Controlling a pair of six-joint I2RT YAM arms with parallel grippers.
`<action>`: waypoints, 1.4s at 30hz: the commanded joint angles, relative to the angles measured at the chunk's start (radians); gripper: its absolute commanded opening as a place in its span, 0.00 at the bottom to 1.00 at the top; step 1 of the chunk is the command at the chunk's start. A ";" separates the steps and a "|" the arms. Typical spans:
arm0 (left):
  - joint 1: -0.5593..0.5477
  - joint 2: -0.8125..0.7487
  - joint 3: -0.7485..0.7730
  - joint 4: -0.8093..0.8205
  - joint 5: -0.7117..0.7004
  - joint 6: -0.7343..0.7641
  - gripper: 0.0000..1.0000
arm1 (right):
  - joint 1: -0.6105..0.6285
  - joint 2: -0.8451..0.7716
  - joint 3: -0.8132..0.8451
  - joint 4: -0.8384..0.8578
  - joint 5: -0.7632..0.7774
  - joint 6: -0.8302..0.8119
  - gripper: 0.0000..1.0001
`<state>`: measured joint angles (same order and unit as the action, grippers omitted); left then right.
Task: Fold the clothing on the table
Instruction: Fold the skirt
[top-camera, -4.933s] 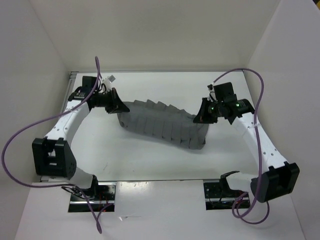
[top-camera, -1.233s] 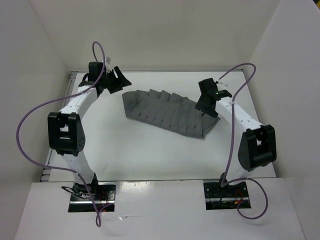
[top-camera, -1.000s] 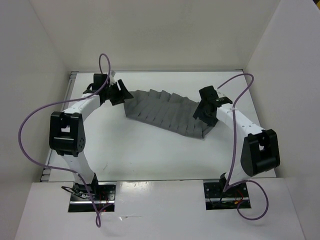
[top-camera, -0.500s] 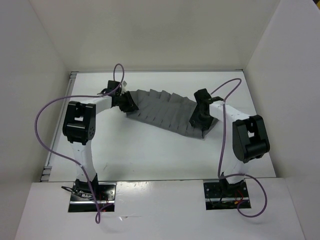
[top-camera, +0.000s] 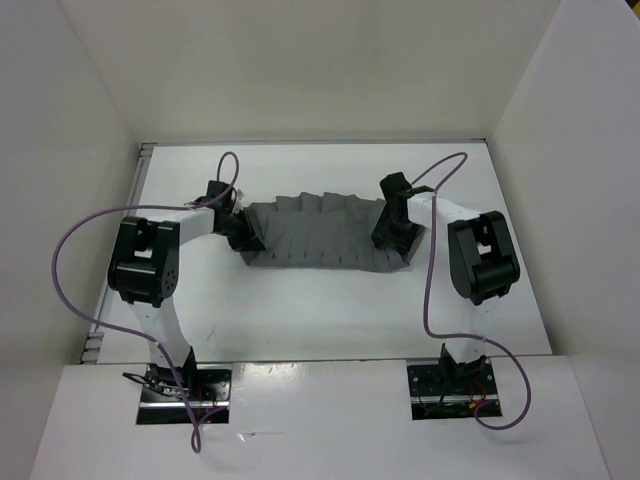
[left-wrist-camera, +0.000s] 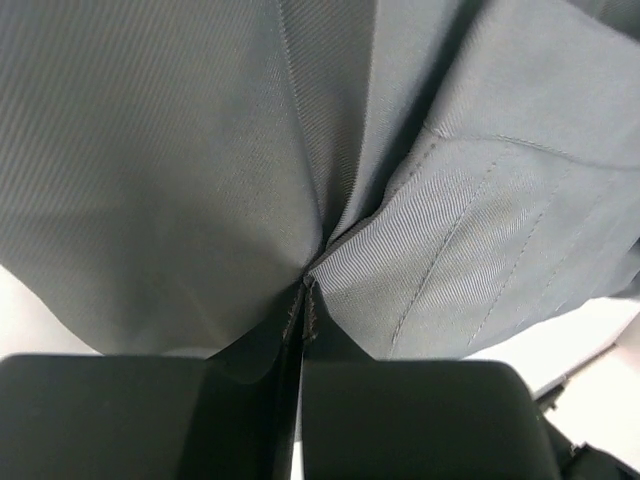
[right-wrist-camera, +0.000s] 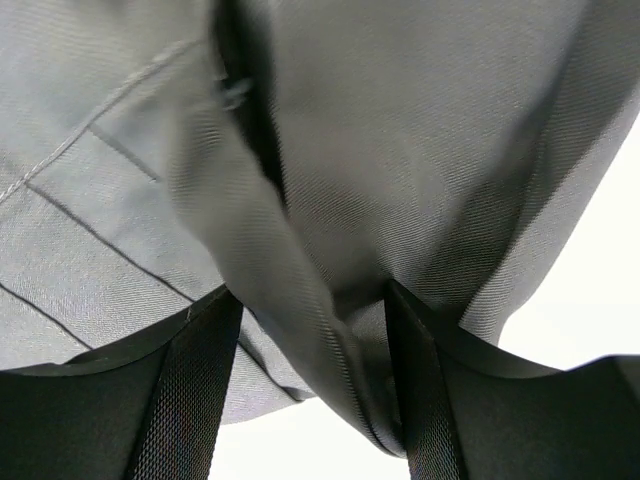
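Observation:
The clothing (top-camera: 320, 232), a grey pleated skirt, lies bunched in a band across the middle of the white table (top-camera: 300, 310). My left gripper (top-camera: 246, 236) sits low at the skirt's left end. In the left wrist view this left gripper (left-wrist-camera: 305, 300) is shut, with grey cloth (left-wrist-camera: 200, 150) gathered into its tips. At the skirt's right end is my right gripper (top-camera: 392, 240). The right wrist view shows the right gripper (right-wrist-camera: 315, 330) open, its fingers (right-wrist-camera: 190, 390) apart, and a fold of the skirt (right-wrist-camera: 400, 120) hanging between them.
White walls close in the table at the back, left and right. Purple cables (top-camera: 70, 270) loop out from both arms. Both arm bases (top-camera: 185, 385) sit at the near edge.
The left gripper has shut on the skirt's left end. Both grippers have come down to the cloth, and the skirt now lies straighter across the table.

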<state>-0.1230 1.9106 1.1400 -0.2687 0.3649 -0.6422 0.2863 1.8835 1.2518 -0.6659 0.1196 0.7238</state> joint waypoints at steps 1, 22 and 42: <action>0.017 -0.022 -0.101 -0.167 -0.098 0.013 0.00 | 0.016 0.017 0.032 0.028 -0.017 -0.029 0.64; 0.048 -0.361 -0.051 -0.325 -0.351 0.029 0.95 | 0.036 -0.330 0.132 -0.083 -0.046 -0.113 0.64; 0.048 -0.180 -0.210 -0.063 -0.052 -0.031 0.96 | 0.036 -0.331 0.132 -0.110 -0.046 -0.161 0.65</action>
<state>-0.0742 1.6718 0.9615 -0.3996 0.2497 -0.6624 0.3141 1.5642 1.3567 -0.7414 0.0662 0.5858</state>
